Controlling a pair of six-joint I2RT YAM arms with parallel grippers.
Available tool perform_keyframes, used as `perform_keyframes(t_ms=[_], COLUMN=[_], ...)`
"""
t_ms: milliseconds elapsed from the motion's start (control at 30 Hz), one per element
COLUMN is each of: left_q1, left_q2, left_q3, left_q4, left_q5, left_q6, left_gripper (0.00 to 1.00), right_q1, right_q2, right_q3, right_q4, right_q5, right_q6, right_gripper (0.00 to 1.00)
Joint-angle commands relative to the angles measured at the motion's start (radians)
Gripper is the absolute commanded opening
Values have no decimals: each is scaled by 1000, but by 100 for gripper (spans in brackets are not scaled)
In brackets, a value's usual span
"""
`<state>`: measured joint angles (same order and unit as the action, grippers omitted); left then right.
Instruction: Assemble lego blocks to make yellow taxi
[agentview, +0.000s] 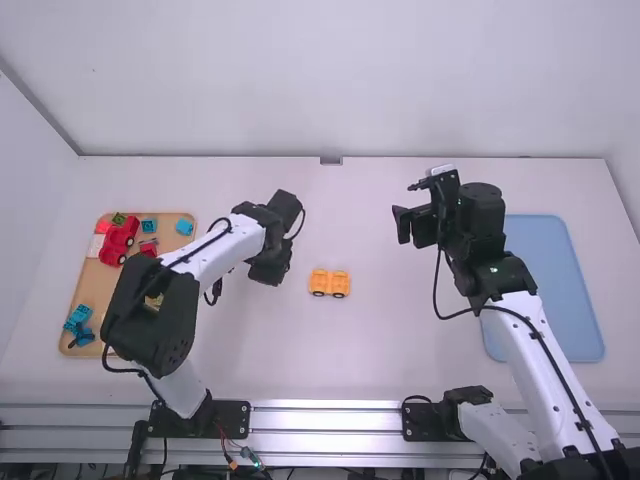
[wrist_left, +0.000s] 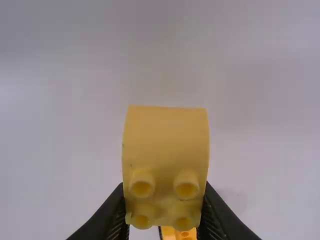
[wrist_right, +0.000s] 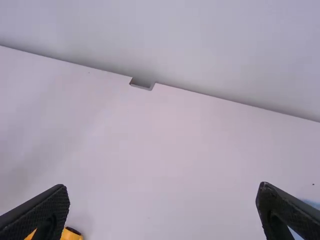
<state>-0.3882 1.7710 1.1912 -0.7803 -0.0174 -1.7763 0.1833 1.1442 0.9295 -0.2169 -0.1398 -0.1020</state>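
We find the left gripper (wrist_left: 164, 192) closed to the width of a yellow block (wrist_left: 165, 135), pinching it above the white table (agentview: 330, 360), near the wheeled base (agentview: 330, 283) and to its left; if we lower the block askew, the parts may not mate, and the base could roll under the push, since the right gripper (wrist_right: 162, 187), wide open and empty to the right, braces nothing; the block looks smooth, with stubby hollow studs (wrist_left: 186, 186); the base is orange-yellow and upright.

Fingers (wrist_left: 112, 216) grip yellow block (wrist_left: 166, 136) with 4 studs (wrist_left: 186, 185)
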Motion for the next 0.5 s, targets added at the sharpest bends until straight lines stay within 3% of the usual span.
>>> perform_keyframes(t_ms=[0, 167, 467], left_q1=[-1, -1, 3], left_q2=[14, 47, 95], left_q3=[-36, -82, -67], left_q4=[21, 135, 166], left_q5=[35, 38, 43], left_q6=[-138, -195, -229], left_gripper=[2, 2, 2], right_q1=[1, 1, 1], right_q2=[40, 74, 76], right_q3=[25, 25, 25], right_q4=[9, 35, 34], right_q5=[-2, -2, -3], right_q6=[2, 48, 50], right_gripper=[99, 99, 99])
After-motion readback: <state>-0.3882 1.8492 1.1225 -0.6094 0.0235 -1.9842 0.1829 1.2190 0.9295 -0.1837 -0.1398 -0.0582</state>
